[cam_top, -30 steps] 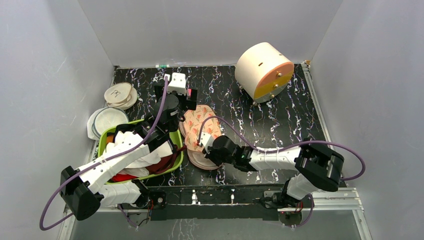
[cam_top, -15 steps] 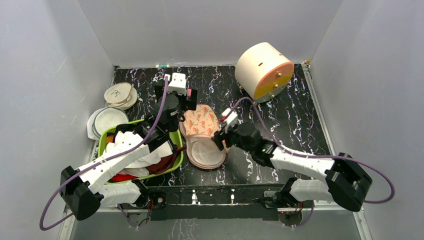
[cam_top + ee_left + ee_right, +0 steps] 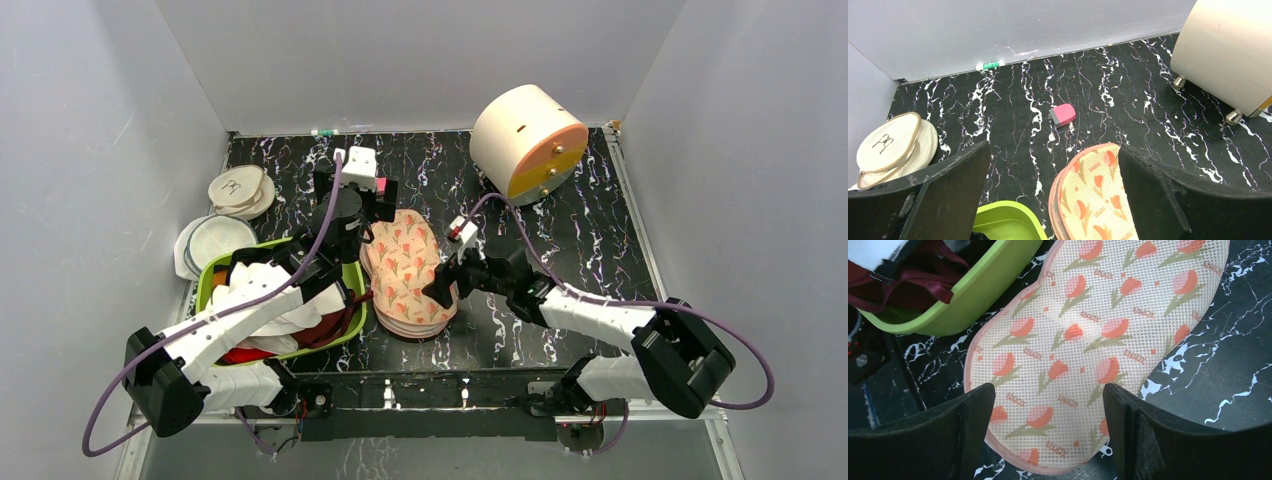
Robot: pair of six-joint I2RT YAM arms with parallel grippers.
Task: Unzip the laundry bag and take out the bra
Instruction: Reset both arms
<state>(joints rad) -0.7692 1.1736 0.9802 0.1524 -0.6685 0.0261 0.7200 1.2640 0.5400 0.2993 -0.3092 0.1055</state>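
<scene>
Laundry bag (image 3: 408, 270) flat on the tabletop (image 3: 580, 250) beside the green basin (image 3: 988, 290), flap down; bra unseen, presumably inside. Right gripper (image 3: 440, 290) over its near end, left gripper (image 3: 1052, 155) over its far end, both spread and empty. Risk: the small zipper pull (image 3: 1106, 450) slipping free.

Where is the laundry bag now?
In the top view, the laundry bag lies left of centre, directly right of the lime-green basin, the right end effector beside it.

You see matt, fine-mesh cloth on the laundry bag (image 3: 1088, 340) and smooth, glossy plastic on the green basin (image 3: 983, 295).
</scene>
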